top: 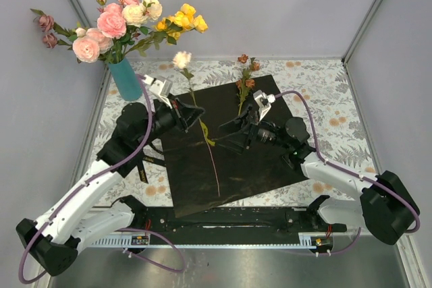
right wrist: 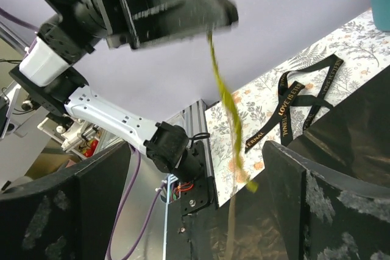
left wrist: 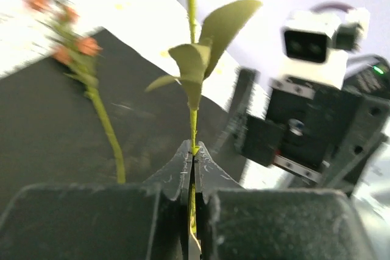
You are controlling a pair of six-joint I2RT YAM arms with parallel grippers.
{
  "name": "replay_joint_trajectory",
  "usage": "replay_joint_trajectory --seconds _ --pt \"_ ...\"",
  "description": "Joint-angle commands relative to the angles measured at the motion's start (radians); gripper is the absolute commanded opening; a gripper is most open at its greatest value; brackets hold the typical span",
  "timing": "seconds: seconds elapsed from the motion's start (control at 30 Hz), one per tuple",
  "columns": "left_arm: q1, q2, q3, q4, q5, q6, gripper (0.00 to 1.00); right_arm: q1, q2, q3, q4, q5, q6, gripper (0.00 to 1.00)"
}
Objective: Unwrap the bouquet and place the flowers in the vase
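The left arm reaches out over the black paper (top: 229,160). The left gripper (top: 194,114) is squeezed tight on the thin green stem of a cream flower (top: 181,59). Its head sticks out past the paper's far edge. The stem's tail may rest on the paper, but that is hard to see. The right arm bends in over the paper too. The right gripper (top: 235,126) is wide apart beside the stem, holding nothing. The blue vase (top: 125,80) stands by the paper's far left corner.

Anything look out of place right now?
Nothing damaged. The black ribbon lies loose on the tablecloth beside the black paper, and one orange flower lies flat on it, not yet in the vase.
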Motion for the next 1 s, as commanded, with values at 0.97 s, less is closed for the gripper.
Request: replay_joint_trajectory --seconds 0.97 --pt "0.483 0.447 0.554 0.550 -0.507 0.895 0.00 0.006 -0.026 -0.086 0.099 0.101 -0.062 0.99"
